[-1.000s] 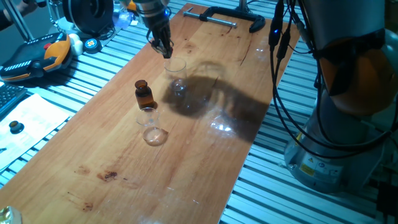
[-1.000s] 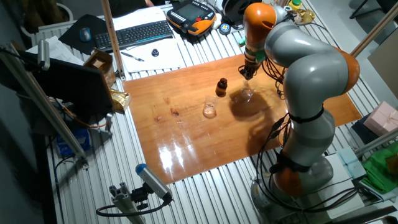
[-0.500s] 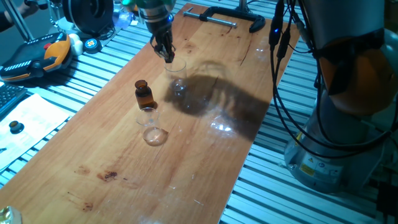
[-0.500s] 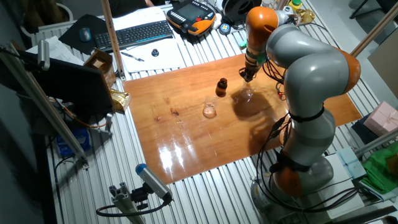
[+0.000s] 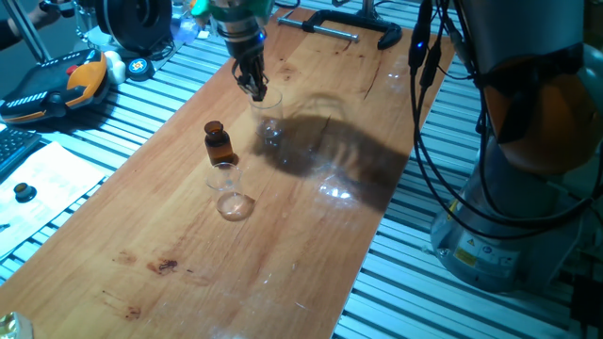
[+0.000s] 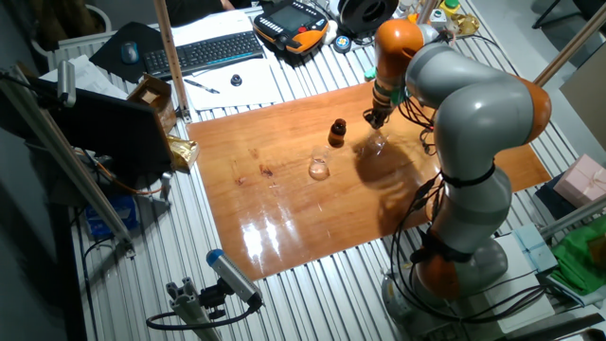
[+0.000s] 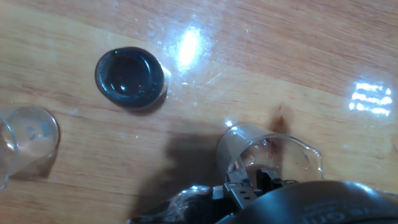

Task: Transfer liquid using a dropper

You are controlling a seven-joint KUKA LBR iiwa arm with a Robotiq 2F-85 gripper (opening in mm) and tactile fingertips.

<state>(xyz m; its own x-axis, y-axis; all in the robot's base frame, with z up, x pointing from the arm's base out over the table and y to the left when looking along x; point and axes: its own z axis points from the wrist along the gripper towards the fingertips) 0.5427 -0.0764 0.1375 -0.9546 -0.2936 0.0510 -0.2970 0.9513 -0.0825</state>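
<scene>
**Gripper poised over the far beaker, dropper hard to make out**

The gripper (image 5: 254, 89) hangs nose-down right at the rim of the clear beaker (image 5: 268, 118) farthest up the wooden table (image 5: 311, 235), which makes sense if the job is to draw liquid from it or let it out there. In the hand view that beaker (image 7: 268, 155) sits directly under the fingers, with a reddish trace seen through it near the rim; I take that for a mark in the table's wood, with the dropper's glass tube too thin and clear to follow. The dropper may be at or in this beaker, though I cannot say for certain.

The fingers look drawn close together in the fixed views, but whether they pinch the tube I cannot tell.

The amber bottle (image 5: 219, 143) stands upright, uncapped, just beside a second beaker (image 5: 229, 188), both set well apart from the gripper, presumably kept close as the other end of the transfer.
</scene>
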